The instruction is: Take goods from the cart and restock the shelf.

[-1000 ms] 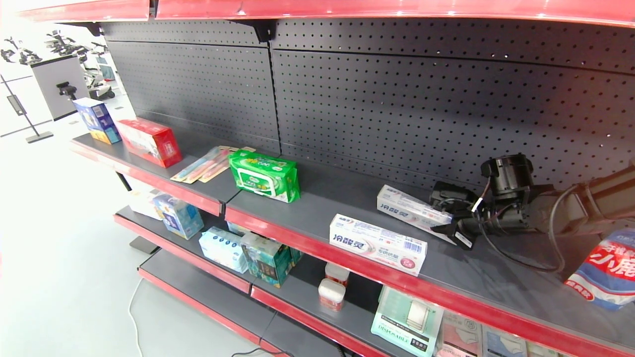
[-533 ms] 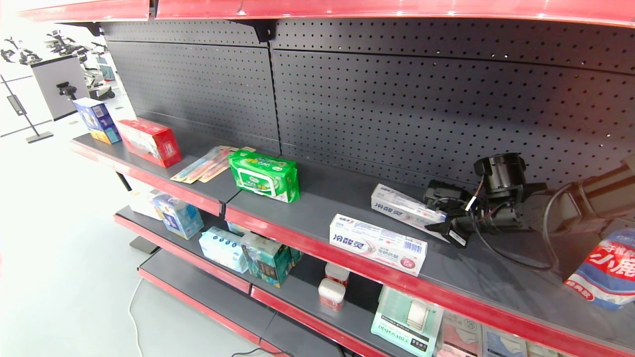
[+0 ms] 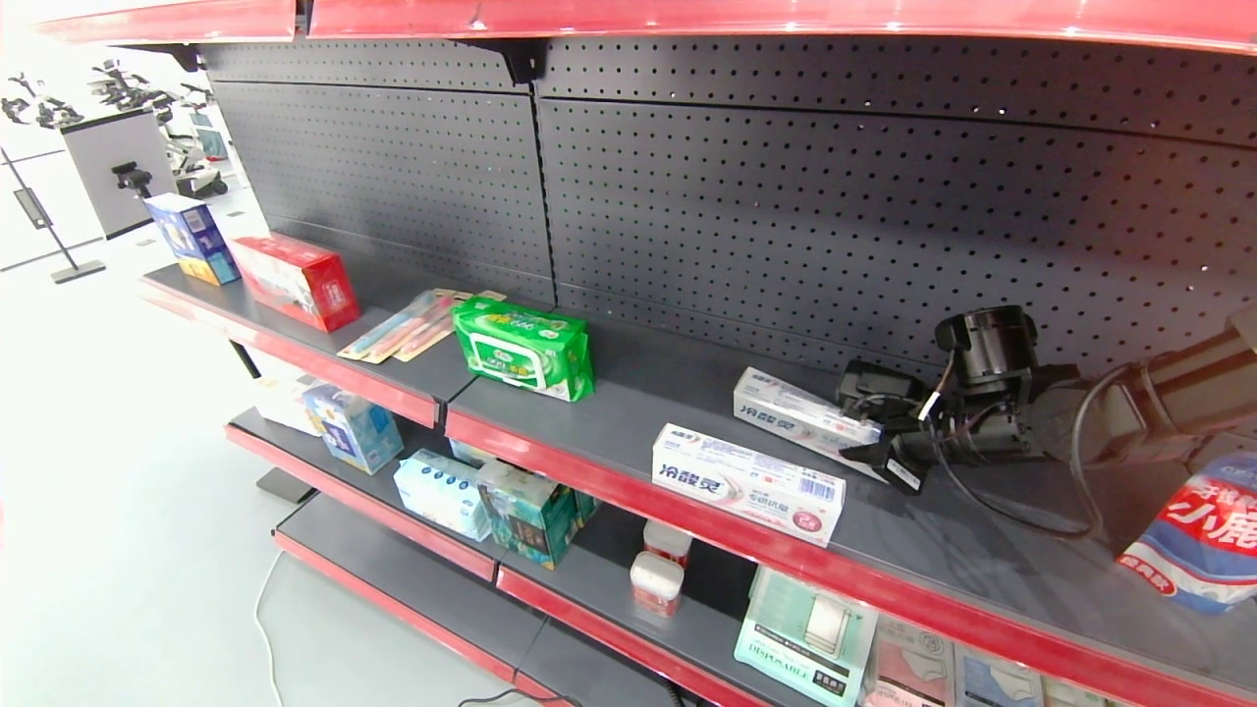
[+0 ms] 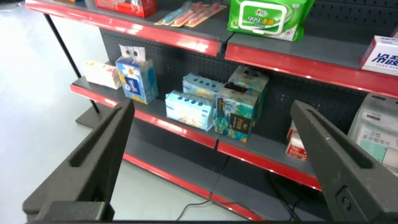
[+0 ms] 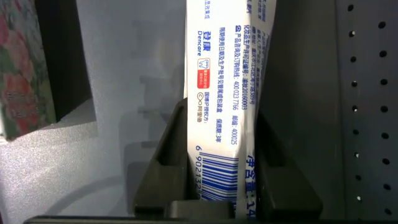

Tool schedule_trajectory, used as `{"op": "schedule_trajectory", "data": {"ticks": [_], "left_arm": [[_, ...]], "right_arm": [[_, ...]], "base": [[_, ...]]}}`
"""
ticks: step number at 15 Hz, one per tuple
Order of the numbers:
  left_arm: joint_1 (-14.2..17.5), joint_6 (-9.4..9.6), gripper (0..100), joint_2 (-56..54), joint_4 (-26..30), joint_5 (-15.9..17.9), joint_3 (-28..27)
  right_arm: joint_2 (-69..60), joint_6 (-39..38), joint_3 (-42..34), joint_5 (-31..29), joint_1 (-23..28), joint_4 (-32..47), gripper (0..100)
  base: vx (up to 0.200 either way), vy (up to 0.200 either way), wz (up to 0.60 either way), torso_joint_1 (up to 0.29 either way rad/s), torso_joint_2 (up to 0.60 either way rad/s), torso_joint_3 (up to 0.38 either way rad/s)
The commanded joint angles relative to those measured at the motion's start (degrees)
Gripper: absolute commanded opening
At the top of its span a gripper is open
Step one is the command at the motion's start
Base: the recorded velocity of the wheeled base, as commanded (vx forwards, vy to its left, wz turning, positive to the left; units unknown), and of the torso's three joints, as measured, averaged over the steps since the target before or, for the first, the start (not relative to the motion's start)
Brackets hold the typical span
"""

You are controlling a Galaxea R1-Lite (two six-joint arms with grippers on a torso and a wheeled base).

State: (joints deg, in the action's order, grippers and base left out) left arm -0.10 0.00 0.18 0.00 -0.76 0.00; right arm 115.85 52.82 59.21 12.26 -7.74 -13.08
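My right gripper point(image 3: 881, 439) is shut on one end of a white toothpaste box point(image 3: 797, 412), low over the grey middle shelf point(image 3: 638, 407) near the pegboard. In the right wrist view that toothpaste box point(image 5: 227, 93) sits squeezed between the two dark fingers point(image 5: 163, 155) of the right gripper point(image 5: 221, 168). A second, matching toothpaste box point(image 3: 747, 482) lies just in front of it at the shelf's red front edge. The left gripper point(image 4: 211, 168) hangs open and holds nothing, out in front of the lower shelves.
Further left on the same shelf are a green wipes pack point(image 3: 525, 346), toothbrush packs point(image 3: 408, 326), a red box point(image 3: 295, 280) and a blue box point(image 3: 191, 236). A blue and red bag point(image 3: 1203, 535) lies at the far right. Tissue packs point(image 4: 189, 109) stand on the left part of the lower shelf.
My right gripper has carried the toothpaste box a little to the left along the shelf. The other goods have not moved.
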Motion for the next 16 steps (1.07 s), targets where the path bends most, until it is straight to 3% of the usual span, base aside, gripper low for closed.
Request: {"op": "schedule_trajectory", "data": {"ticks": [1, 2, 16], "left_arm": [[0.01, 0.00, 100, 0.08, 0.00, -0.04, 0.00], [0.01, 0.09, 100, 0.08, 0.00, -0.04, 0.00], [0.01, 0.00, 100, 0.08, 0.00, -0.04, 0.00]], "right_arm": [[0.08, 0.00, -0.15, 0.04, 0.01, -0.02, 0], [0.17, 0.00, -0.15, 0.04, 0.01, -0.02, 100], [-4.93, -2.37, -1.91, -1.45, 4.49, -0.63, 100]], "base": [[0.000, 0.000, 0.00, 0.000, 0.00, 0.000], [0.000, 0.000, 0.00, 0.000, 0.00, 0.000], [0.000, 0.000, 0.00, 0.000, 0.00, 0.000]]}}
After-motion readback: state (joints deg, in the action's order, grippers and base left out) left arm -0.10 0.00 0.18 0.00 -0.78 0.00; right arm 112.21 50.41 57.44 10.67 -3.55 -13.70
